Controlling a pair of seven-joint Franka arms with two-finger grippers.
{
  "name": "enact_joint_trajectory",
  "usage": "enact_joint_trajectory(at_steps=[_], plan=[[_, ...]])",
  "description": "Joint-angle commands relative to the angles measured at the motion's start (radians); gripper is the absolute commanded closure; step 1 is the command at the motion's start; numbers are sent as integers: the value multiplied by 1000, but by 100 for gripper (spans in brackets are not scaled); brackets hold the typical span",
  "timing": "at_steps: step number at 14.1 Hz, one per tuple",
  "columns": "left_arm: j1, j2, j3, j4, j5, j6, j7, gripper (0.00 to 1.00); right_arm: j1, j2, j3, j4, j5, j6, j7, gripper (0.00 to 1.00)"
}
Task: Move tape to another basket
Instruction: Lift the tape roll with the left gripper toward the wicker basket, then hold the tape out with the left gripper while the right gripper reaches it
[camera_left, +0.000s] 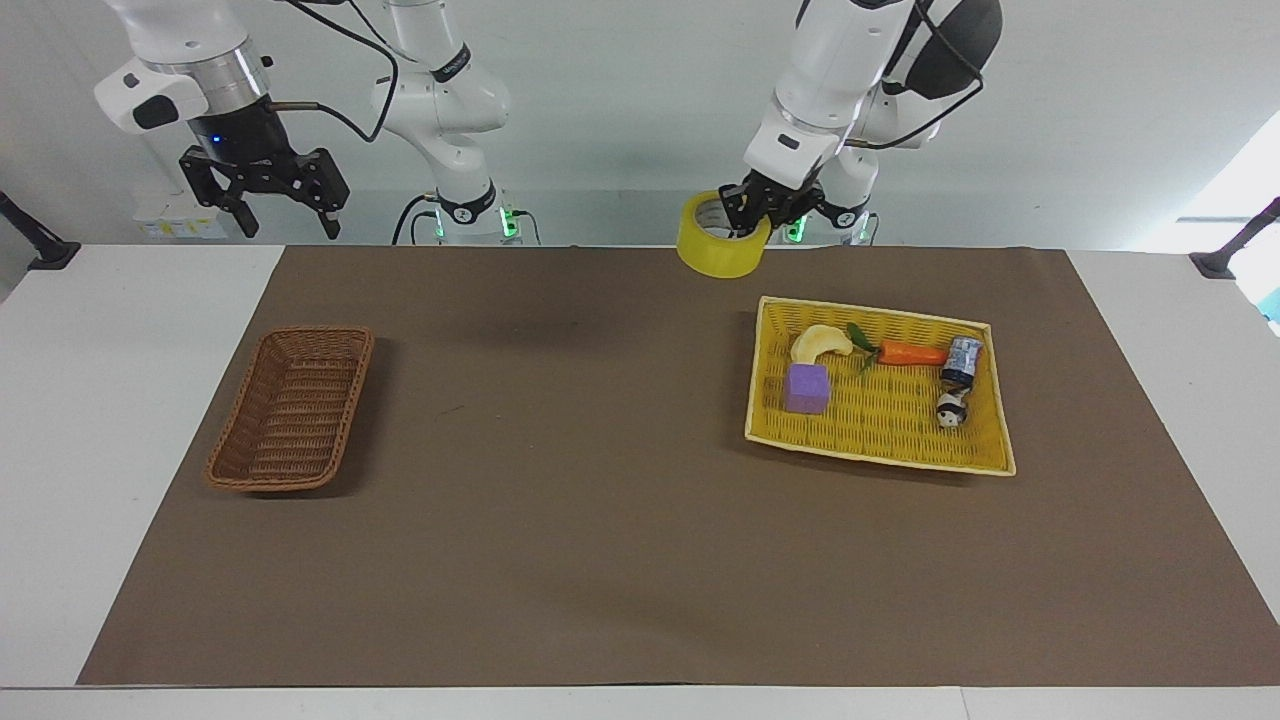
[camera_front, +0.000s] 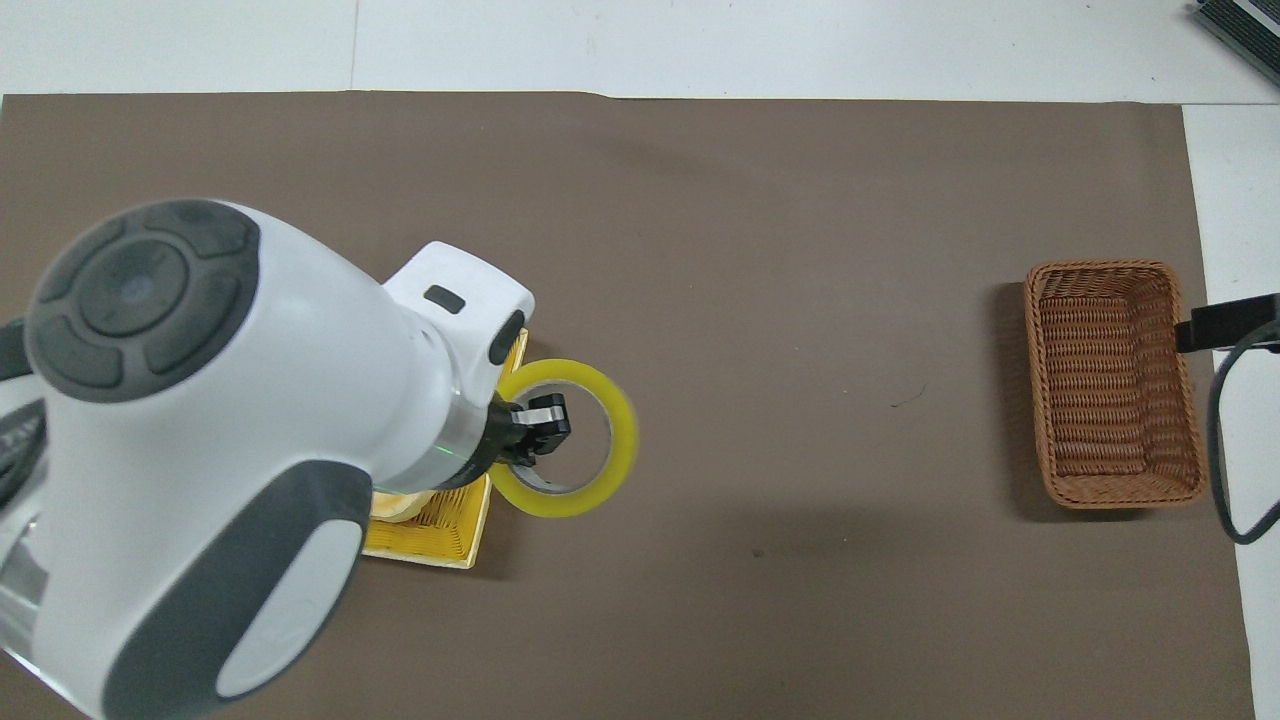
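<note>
**Tape aloft over the mat, clear of the yellow basket**

I have the left gripper raised over the brown mat, just off the yellow basket's edge toward the right arm's end; its jaws are clamped on the wall of the tape, which hangs in the air touching nothing else; the brown wicker basket sits well apart at the right arm's end of the surface, with only bare mat between the two baskets; I see a purple block, a pale banana-shaped piece, a carrot, a small can and a little black-and-white figure lying in the yellow basket; the right gripper waits high above the surface's robot-side edge near the wicker basket, jaws spread wide and holding nothing.
</note>
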Motion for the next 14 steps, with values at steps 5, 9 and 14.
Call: enact_joint_trajectory(at_steps=[5,9,14], plan=[[-71,-33,16,-136,-272,234,148,100,47,20,8,-65,304,103,-12,0],[-139,-1,16,-178,-366,393,148,100,55,12,8,-97,509,75,3,0],[-184,31,16,-169,-399,496,154,100,120,-35,10,-192,613,66,126,0]])
